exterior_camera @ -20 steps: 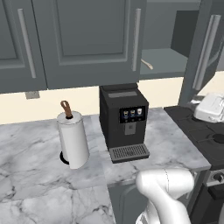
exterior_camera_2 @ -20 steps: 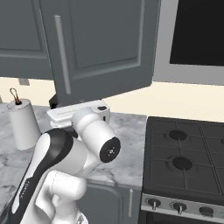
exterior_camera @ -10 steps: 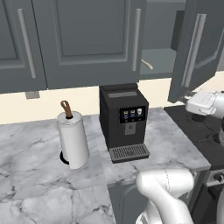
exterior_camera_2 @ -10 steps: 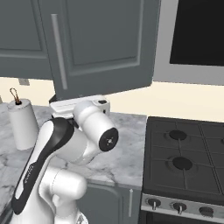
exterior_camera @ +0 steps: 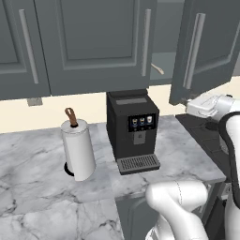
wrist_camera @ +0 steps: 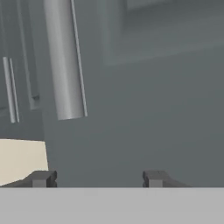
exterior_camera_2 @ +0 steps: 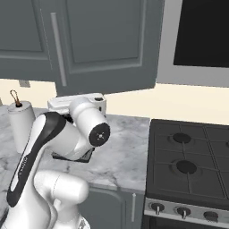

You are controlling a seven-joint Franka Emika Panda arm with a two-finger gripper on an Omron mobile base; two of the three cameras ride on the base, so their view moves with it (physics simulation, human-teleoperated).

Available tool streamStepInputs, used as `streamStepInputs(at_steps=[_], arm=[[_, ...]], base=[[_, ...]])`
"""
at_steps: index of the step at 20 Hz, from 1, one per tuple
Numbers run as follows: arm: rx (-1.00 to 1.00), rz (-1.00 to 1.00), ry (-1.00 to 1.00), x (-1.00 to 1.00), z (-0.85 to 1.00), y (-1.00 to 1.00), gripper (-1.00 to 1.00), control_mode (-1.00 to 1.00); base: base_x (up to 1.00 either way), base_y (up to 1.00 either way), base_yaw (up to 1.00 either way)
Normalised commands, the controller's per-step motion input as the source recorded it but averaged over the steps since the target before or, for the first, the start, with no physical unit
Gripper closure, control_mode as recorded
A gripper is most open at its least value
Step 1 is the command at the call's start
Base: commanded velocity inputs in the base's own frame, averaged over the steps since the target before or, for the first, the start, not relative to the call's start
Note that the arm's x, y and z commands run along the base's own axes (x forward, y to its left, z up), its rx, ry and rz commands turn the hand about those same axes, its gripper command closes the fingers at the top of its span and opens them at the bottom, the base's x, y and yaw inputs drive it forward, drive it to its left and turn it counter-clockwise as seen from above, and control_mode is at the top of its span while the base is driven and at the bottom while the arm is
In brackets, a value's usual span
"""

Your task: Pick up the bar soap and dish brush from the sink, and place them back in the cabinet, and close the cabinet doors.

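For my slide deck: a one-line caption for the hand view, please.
Open end effector faces a dark grey cabinet door, just below its long silver bar handle.

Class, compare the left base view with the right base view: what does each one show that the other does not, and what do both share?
Left base view alone: the screen of the black coffee machine on the counter, and the dish brush lying on the open cabinet's shelf. Right base view alone: most of the black gas stove with its burners and knobs. Both share the paper towel roll, the marble counter, the half-open cabinet door with its silver bar handle, and the robot's white arm.
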Motion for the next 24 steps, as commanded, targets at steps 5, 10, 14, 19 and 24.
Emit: streamStepInputs(at_steps=[5, 10, 14, 19, 24], arm=[[0.0, -0.14, 0.0, 0.29, 0.0, 0.24, -1.0, -1.0], [0.0, -0.14, 0.0, 0.27, 0.0, 0.19, -1.0, -1.0], [0.0, -0.1, 0.0, 0.28, 0.0, 0.11, -1.0, -1.0], [0.0, -0.06, 0.0, 0.34, 0.0, 0.04, -1.0, -1.0], [0.0, -0.06, 0.0, 0.35, 0.0, 0.08, -1.0, -1.0]], base=[[0.0, 0.0, 0.0], [0.0, 0.0, 0.0], [0.0, 0.0, 0.0], [0.0, 0.0, 0.0], [0.0, 0.0, 0.0]])
